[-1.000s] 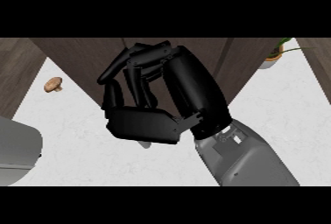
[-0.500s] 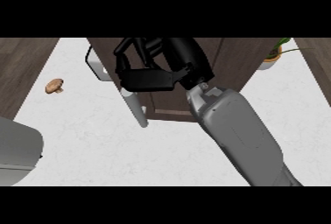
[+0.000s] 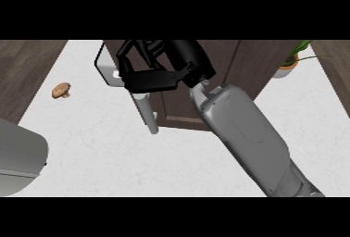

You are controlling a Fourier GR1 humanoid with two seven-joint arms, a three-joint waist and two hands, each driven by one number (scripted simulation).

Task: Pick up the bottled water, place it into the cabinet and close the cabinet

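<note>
while right hand (image 3: 156, 78) curls at cabinet (image 3: 226, 69), mushroom (image 3: 61, 90) lies left.

A white marbled counter (image 3: 103, 157) carried a dark wooden cabinet (image 3: 226, 69), a small brown mushroom (image 3: 61, 90) and a potted plant (image 3: 290, 62).

Single head view, steeply down onto counter (image 3: 103, 152), close.
</note>
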